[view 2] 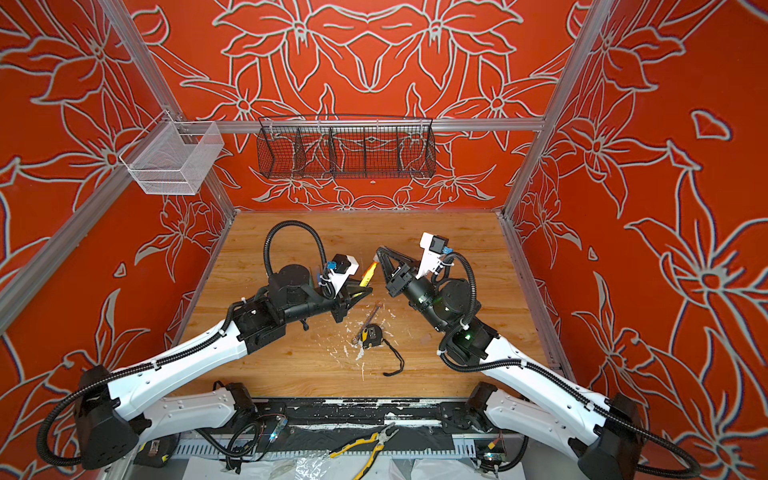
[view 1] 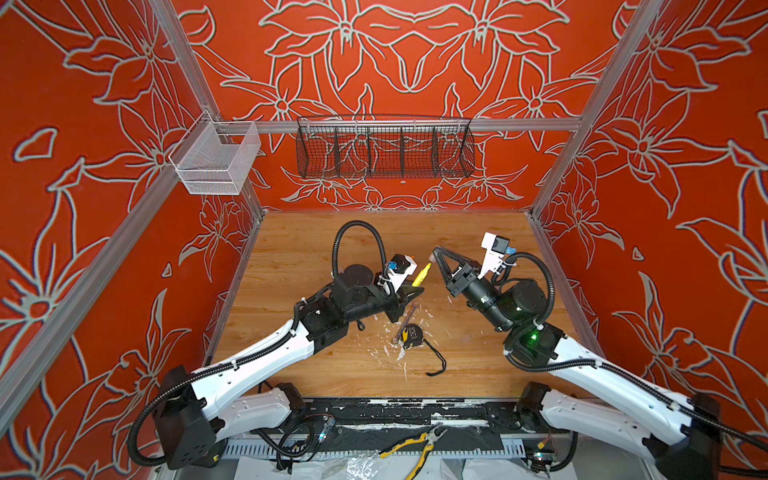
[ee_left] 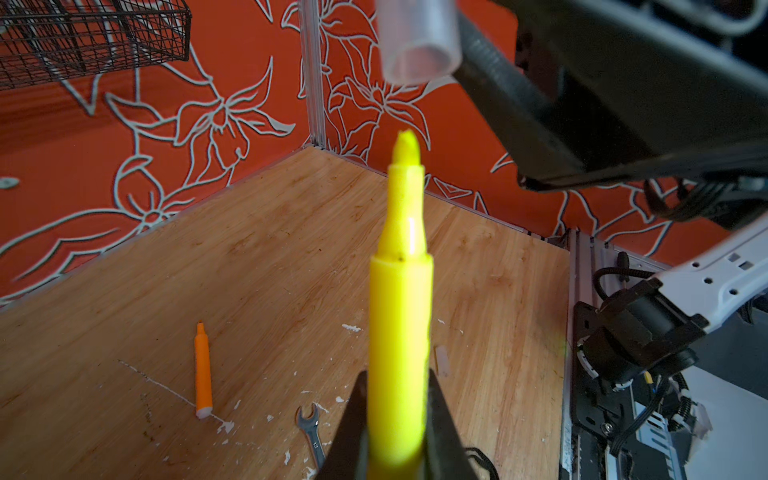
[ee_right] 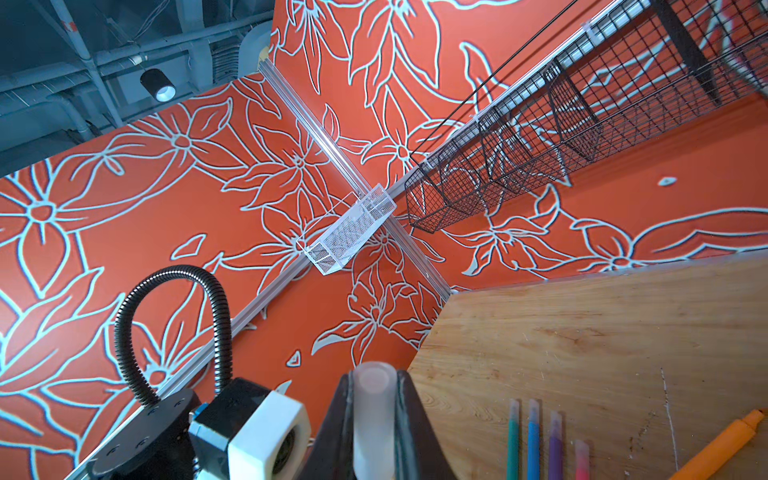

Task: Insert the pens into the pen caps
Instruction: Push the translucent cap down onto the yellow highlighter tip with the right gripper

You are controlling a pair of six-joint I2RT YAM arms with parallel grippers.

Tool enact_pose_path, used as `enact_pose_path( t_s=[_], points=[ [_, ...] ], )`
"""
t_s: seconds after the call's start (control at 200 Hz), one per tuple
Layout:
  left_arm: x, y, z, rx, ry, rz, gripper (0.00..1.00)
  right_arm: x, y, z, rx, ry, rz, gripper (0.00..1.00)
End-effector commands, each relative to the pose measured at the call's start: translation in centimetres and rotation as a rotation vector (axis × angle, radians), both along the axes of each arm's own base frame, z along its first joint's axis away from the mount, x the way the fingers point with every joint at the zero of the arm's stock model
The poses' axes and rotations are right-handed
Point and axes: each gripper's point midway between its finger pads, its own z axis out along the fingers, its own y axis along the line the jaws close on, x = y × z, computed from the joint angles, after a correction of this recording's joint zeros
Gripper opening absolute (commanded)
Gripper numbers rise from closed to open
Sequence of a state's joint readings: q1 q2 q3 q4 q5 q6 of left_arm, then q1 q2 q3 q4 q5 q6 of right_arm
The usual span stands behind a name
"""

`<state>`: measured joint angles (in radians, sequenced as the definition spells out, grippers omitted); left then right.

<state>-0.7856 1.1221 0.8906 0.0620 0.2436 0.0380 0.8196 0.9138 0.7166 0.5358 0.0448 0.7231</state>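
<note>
Your left gripper [ee_left: 397, 382] sits closest, above the table [ee_left: 270, 257], jaws shut on the yellow pen [ee_left: 401, 311] low on its barrel, tip free and pointing at the cap [ee_left: 417, 45], just short of its mouth. Your right gripper [ee_right: 375, 380] has its jaws closed on that cap's sides, mouth clear. The orange pen [ee_left: 203, 370] lies uncapped; a spare cap [ee_left: 441, 360], I think, lies well apart from it. Expect light, stiff, slick plastic: the pen may slide back under push, the thin cap may twist.

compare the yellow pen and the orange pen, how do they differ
The yellow pen is held in the left tool, off the table; the orange pen lies loose on it. The yellow pen's tip is close to a clear cap; the orange pen's is not. Both are uncapped.
</note>
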Motion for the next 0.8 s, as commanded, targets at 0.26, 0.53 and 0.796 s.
enact_pose_path(
  t_s=[0.26,0.53,0.796],
  points=[
    [0.1,0.0,1.8,-0.036,-0.050,0.009,0.00,-0.2,0.5,-1.6,-0.006,0.017,0.023,0.08],
    [1.0,0.2,1.9,-0.046,-0.019,0.063,0.00,-0.3,1.4,-3.1,-0.018,0.040,0.055,0.08],
    [0.8,-0.7,2.0,-0.057,0.031,0.026,0.00,-0.5,2.4,-4.5,-0.078,0.034,0.065,0.07]
  ],
)
